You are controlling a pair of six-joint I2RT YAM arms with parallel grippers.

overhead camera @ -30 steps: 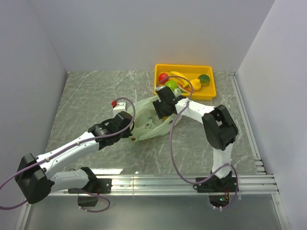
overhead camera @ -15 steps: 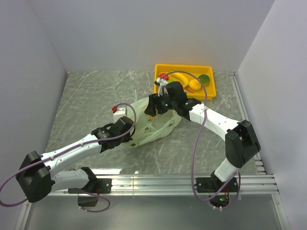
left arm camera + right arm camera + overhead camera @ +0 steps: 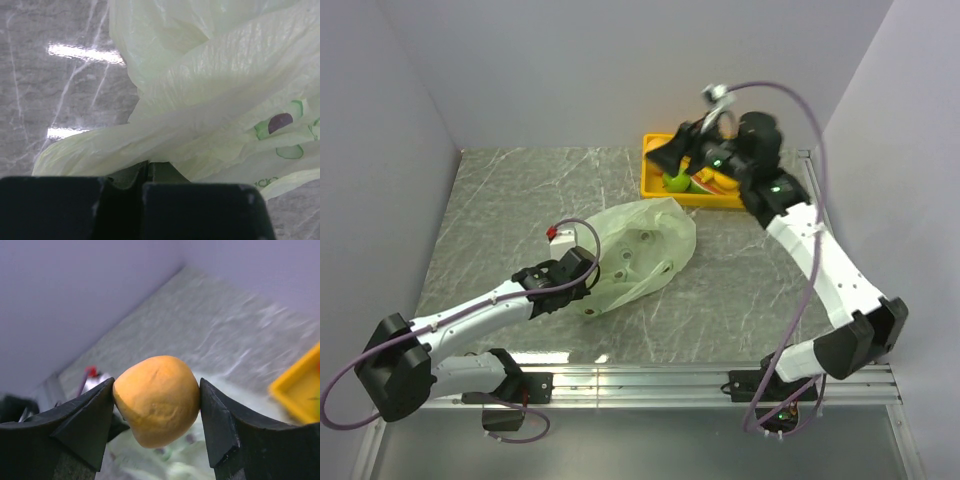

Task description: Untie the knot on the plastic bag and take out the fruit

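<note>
Fruit (image 3: 156, 402) in right tool (image 3: 156, 389), wrist and top views.

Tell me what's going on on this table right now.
The left gripper pinches an edge of the pale green plastic bag, which lies slack on the table. The right gripper holds a yellow-orange fruit in the air near the yellow tray, where other fruit already sits.

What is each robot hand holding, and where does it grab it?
The right gripper squeezes an orange-yellow fruit by its two sides. The left gripper pinches a fold at the edge of the plastic bag.
</note>
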